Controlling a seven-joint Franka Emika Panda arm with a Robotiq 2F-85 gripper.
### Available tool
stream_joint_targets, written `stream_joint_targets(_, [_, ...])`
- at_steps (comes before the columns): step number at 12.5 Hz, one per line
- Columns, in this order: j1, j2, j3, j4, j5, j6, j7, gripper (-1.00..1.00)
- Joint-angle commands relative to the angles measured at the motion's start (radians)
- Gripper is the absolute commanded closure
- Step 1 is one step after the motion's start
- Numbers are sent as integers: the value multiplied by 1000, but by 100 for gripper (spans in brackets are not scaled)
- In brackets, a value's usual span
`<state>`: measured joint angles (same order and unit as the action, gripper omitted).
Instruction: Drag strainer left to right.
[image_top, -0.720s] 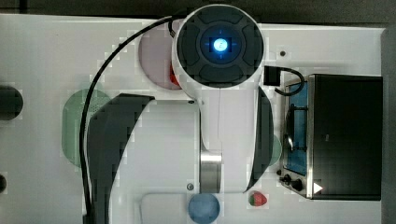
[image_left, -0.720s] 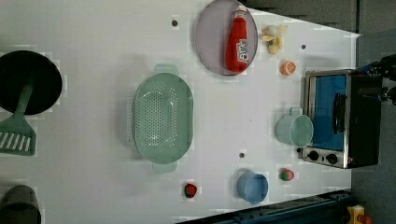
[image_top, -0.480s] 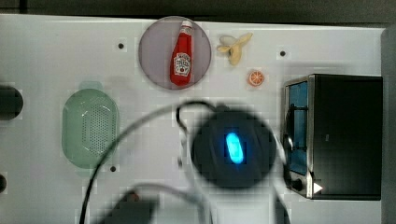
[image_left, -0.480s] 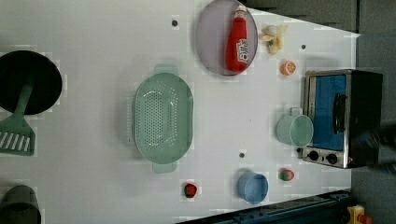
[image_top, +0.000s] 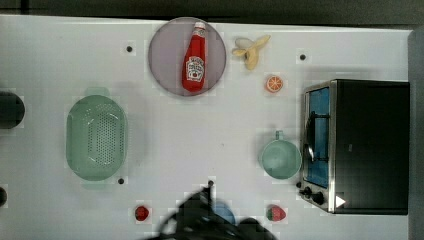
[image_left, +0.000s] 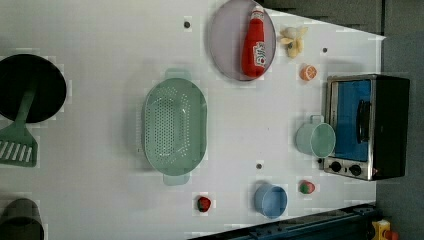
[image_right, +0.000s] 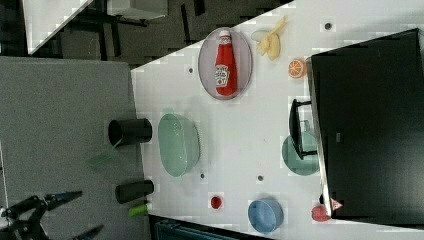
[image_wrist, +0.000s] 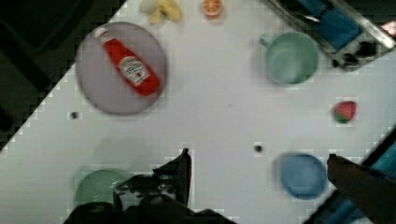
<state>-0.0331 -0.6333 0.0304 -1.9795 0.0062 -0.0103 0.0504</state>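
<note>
a white table (image_top: 210, 135) seen from above. at the top view's left sits the strainer (image_top: 96, 137), a pale mint-green oval with a holed bottom, lying apart from everything else. right of it, farther back, a grey plate (image_top: 170, 60) holds a red ketchup bottle (image_top: 194, 60). farther right, a mint cup (image_top: 280, 158) stands just beside a black toaster oven (image_top: 367, 145). in the wrist view, the tool (image_wrist: 259, 165) hangs above the table with fingers spread wide, holding nothing.

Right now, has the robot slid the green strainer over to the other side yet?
Not yet. The strainer sits untouched on the top view's left side of the table. The gripper is open, holding nothing, high above the table. Left to do: come down, catch the strainer, drag it toward the toaster oven.
</note>
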Motion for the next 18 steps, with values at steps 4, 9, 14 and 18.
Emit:
stream_joint_targets(4, [57,281,319,-160,10,221,259,-100])
stream_joint_targets(9, [59,559,517,-200,9,538,692,-100])
stream_joint_targets(14, [65,820,560,-204,-16,769,1049,-100])
stream_joint_targets(18, [71,980,548,-203,-92,887,1230,-100])
